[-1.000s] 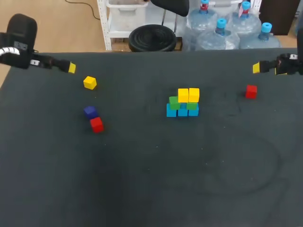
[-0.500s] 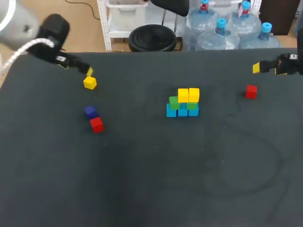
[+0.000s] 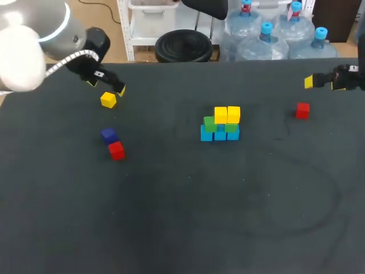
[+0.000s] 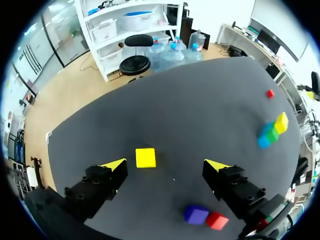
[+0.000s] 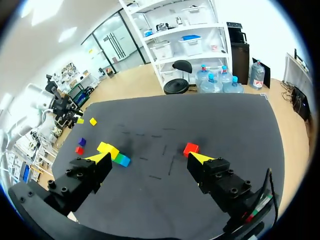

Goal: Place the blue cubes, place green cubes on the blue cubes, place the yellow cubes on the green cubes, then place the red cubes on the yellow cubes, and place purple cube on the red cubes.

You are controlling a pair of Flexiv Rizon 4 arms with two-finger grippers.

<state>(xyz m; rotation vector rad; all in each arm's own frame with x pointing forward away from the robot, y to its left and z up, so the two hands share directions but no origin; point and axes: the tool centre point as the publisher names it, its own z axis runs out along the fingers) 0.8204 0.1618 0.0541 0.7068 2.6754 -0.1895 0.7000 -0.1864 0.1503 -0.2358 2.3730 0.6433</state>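
Note:
The stack stands mid-table: a row of blue cubes point(image 3: 219, 135), green cubes point(image 3: 210, 124) on them and two yellow cubes point(image 3: 227, 115) on top. A loose yellow cube point(image 3: 108, 100) lies at the far left; my left gripper point(image 3: 106, 87) hovers open just over it, and in the left wrist view the yellow cube point(image 4: 145, 157) sits between the spread fingers of that gripper point(image 4: 165, 165). A purple cube point(image 3: 108, 135) and a red cube point(image 3: 116, 150) lie nearer the front. My right gripper point(image 3: 322, 83) is open at the far right, behind a second red cube point(image 3: 302, 110).
The dark table point(image 3: 188, 217) stretches wide in front of the stack. In the right wrist view the red cube point(image 5: 190, 149) lies ahead of the open right gripper point(image 5: 150, 159), with the stack point(image 5: 114, 152) off beside one finger.
My left arm has swung in from the left edge and brought its open gripper over the loose yellow cube. The right arm and all cubes have stayed put.

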